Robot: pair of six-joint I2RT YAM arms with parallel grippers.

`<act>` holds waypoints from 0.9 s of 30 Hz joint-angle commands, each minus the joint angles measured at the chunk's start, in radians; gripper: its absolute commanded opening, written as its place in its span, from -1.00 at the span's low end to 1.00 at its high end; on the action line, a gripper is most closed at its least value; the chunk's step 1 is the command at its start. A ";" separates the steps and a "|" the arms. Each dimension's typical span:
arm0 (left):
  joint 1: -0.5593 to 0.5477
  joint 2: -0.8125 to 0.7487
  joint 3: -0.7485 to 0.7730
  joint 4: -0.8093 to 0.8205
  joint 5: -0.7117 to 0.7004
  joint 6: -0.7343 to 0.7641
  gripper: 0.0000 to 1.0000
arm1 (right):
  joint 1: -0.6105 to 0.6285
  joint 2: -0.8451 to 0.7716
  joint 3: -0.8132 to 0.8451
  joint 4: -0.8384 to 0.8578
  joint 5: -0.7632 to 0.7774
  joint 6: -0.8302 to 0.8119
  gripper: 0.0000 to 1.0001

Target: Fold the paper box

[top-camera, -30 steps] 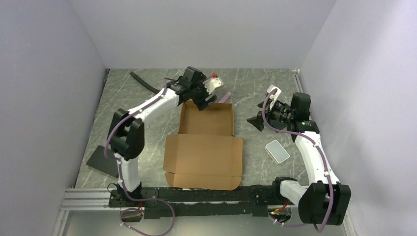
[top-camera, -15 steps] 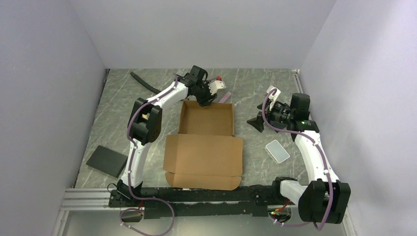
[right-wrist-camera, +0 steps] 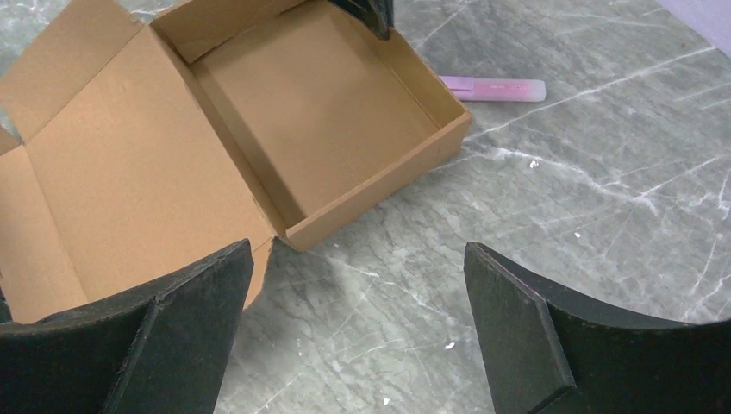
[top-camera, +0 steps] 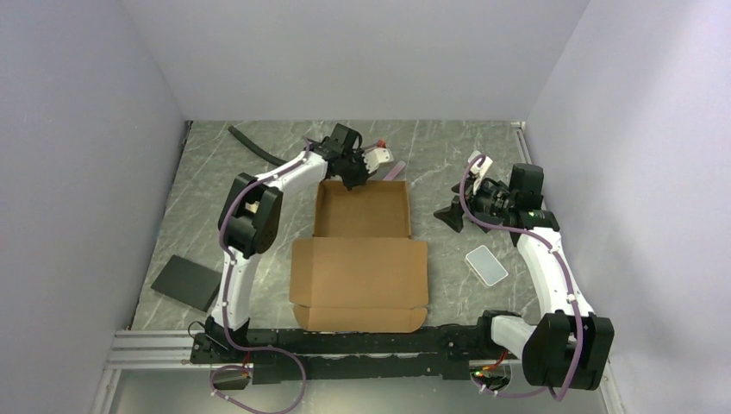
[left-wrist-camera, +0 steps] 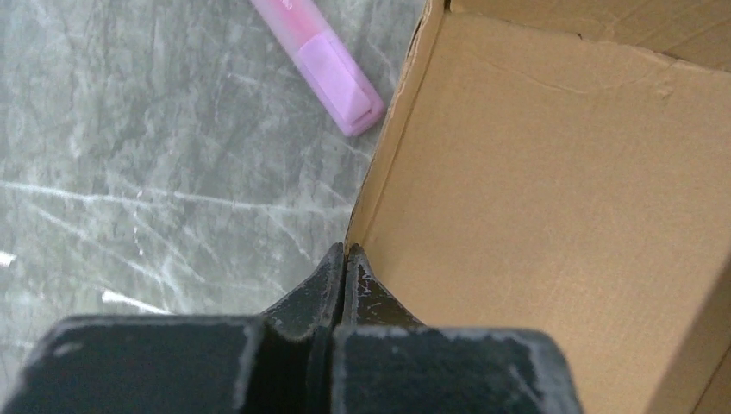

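The paper box is brown cardboard lying mid-table, with its tray part standing up at the far end and its lid flat toward the arms. My left gripper is at the tray's far wall, shut on the top edge of that wall. In the left wrist view the two tips meet around the thin cardboard edge of the box. My right gripper hovers just right of the tray, open. Only bare table lies between its fingers, and the box lies ahead to its left.
A pink highlighter lies just beyond the tray's far right corner. A translucent grey lid rests right of the box, a black square pad at the near left, and a black strip at the far left.
My left gripper has come down onto the tray's far wall and closed on its edge. The box has shifted slightly. The right arm has barely moved.
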 commanded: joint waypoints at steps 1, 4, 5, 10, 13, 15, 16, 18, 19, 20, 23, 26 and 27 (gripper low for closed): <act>0.001 -0.146 -0.099 0.098 -0.122 -0.089 -1.00 | -0.015 -0.022 0.045 0.013 -0.038 -0.021 0.94; 0.007 -0.252 -0.170 0.141 -0.226 -0.215 -1.00 | -0.024 -0.035 0.045 0.013 -0.048 -0.017 0.94; 0.010 -0.280 -0.184 0.139 -0.270 -0.259 -1.00 | -0.026 -0.040 0.045 0.012 -0.052 -0.015 0.94; 0.024 -0.401 -0.252 0.055 -0.463 -0.550 -1.00 | -0.038 -0.054 0.050 0.007 -0.071 -0.003 0.94; 0.032 -0.498 -0.365 0.040 -0.537 -0.726 -1.00 | -0.046 -0.056 0.056 0.004 -0.089 0.011 0.94; 0.033 -0.579 -0.466 0.058 -0.603 -0.836 -1.00 | -0.048 -0.052 0.059 0.003 -0.102 0.028 0.94; 0.033 -0.617 -0.519 0.063 -0.631 -0.890 -1.00 | -0.048 -0.049 0.060 0.004 -0.108 0.035 0.94; 0.033 -0.715 -0.611 0.074 -0.673 -1.000 -1.00 | -0.048 -0.041 0.060 0.012 -0.116 0.059 0.94; 0.033 -0.752 -0.667 0.079 -0.688 -1.048 -1.00 | -0.048 -0.037 0.059 0.021 -0.119 0.075 0.94; 0.033 -0.791 -0.700 0.068 -0.708 -1.108 -1.00 | -0.048 -0.029 0.058 0.028 -0.121 0.094 0.94; 0.031 -0.896 -0.794 0.032 -0.743 -1.291 -1.00 | -0.049 0.027 0.057 0.055 -0.122 0.174 0.95; 0.015 -0.988 -0.883 0.038 -0.791 -1.360 -1.00 | -0.048 0.119 0.069 0.068 -0.094 0.271 0.94; 0.007 -1.014 -0.915 0.050 -0.822 -1.365 -1.00 | -0.049 0.156 0.067 0.082 -0.078 0.300 0.94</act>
